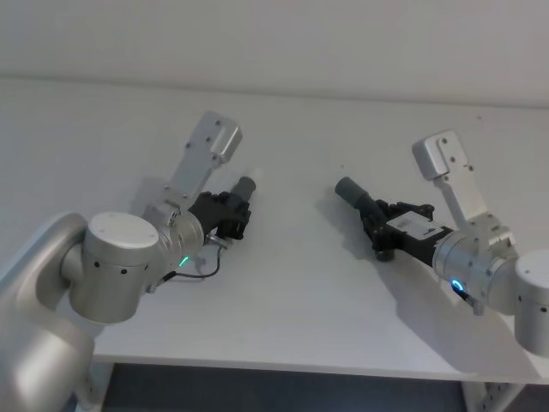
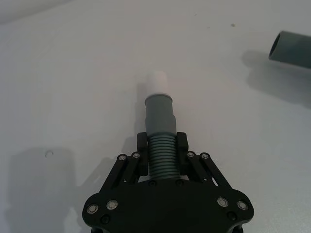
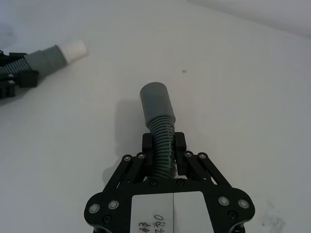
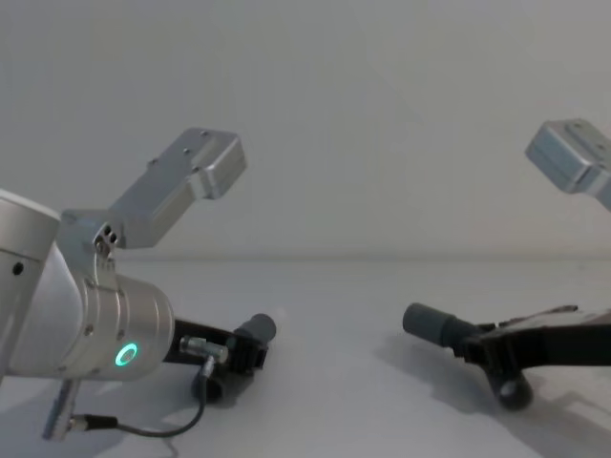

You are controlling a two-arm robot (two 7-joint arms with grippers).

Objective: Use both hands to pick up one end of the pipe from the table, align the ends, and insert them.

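The pipe is in two grey pieces, apart on the off-white table [image 1: 292, 300]. My left gripper [image 1: 232, 213] [image 2: 162, 143] is shut on the ribbed middle of the piece with the narrow white tip [image 2: 158, 82] [image 1: 251, 182], which points toward the centre. My right gripper [image 1: 378, 225] [image 3: 163, 143] is shut on the ribbed part of the other piece, whose wide grey collar [image 3: 155, 99] [image 1: 349, 190] faces left. In the chest view both pieces [image 4: 258, 330] [image 4: 428, 324] sit low over the table with a wide gap between the ends.
A bare strip of table lies between the two ends. A thin black cable [image 1: 202, 273] loops beside the left wrist. The table's front edge [image 1: 283, 365] runs close below both arms. A plain wall stands behind.
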